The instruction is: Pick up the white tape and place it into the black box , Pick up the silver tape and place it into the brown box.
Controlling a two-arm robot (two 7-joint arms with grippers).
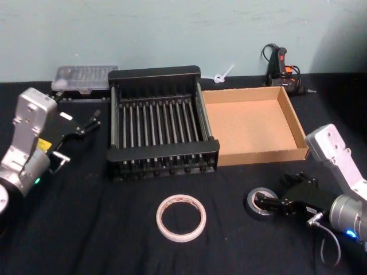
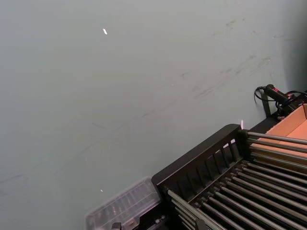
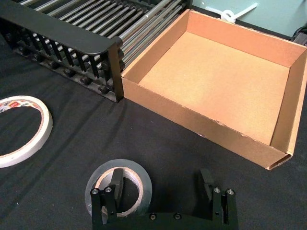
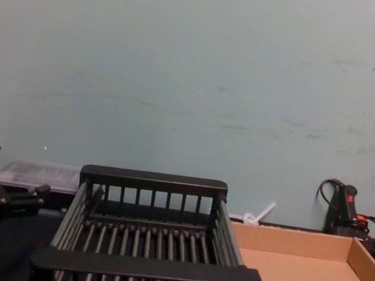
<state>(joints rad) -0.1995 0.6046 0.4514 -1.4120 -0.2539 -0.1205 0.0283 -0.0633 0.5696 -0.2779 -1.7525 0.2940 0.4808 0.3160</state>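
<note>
Right gripper (image 3: 163, 189): fingers spread, one finger inside the silver tape (image 3: 120, 184) ring, the other outside, beyond its rim | white tape (image 1: 181, 217): flat on cloth, well apart from fingers | black box (image 1: 162, 120), brown box (image 1: 252, 123): beyond fingers, both empty | left gripper (image 1: 92, 121): fingers parted, raised beside black box.

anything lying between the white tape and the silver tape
Nothing: in the head view, only bare black tablecloth separates the white tape from the silver tape.
</note>
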